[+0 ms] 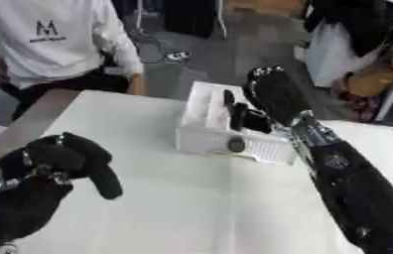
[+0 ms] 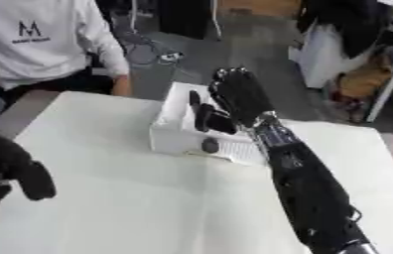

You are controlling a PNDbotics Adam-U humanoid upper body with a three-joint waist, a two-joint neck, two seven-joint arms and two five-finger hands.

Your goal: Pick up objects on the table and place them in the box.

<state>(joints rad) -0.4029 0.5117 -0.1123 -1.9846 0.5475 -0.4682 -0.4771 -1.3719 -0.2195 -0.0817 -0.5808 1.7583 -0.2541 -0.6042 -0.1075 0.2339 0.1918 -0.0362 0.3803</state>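
Nearest to me, down in the lower left, I've got my left hand (image 1: pixel 57 161) sitting idle over the counter (image 1: pixel 200 198), its fingers curled in on themselves with nothing in them and one dark digit hanging down toward the white surface. The counter itself is white and bare across the whole near stretch. Coming in from the lower right, my right arm (image 1: pixel 356 193) runs up and away across the counter, black with a silver section near the wrist, and it ends at my right hand (image 2: pixel 239 96), which is out over the box (image 2: pixel 178 131). The fingers there are fairly straight and spread apart, back of the hand toward me, so I'm reading it as relaxed rather than clamped on anything. The box is white, set at the far middle of the counter, with a round dark mark (image 2: pixel 210 145) on its near wall and a ribbed or gridded patch beside it. Over it, just left of the back of my right hand, is that hand's own dark thumb. Beyond the far left corner, a person in a white shirt (image 1: pixel 48 37) sits at the counter's edge.
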